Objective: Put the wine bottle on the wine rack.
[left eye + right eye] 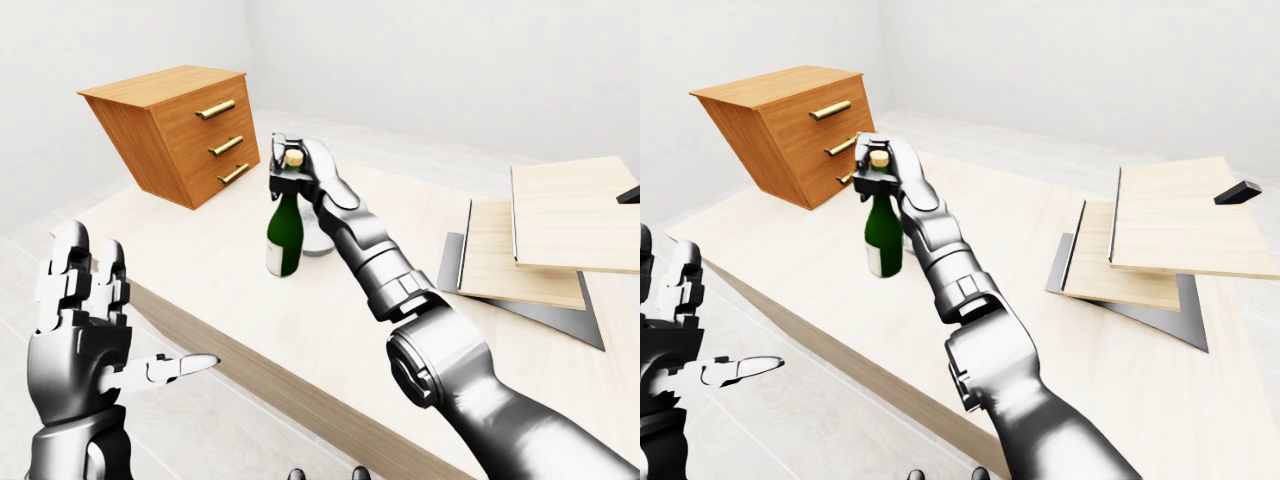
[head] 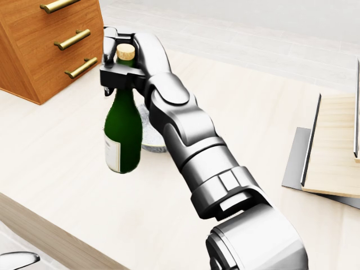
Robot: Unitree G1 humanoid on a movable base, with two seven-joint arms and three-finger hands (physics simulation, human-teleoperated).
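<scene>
My right hand (image 2: 121,67) fingers squeeze the neck of the wine bottle (image 2: 122,135), lifted off the table (image 2: 236,129). My left hand (image 1: 85,330) is spread open, holding nothing. The wine rack (image 1: 545,235) waits far right. I should carry it slowly and keep it straight up.

Wine bottle (image 2: 122,135) label blank; no readable text.
</scene>
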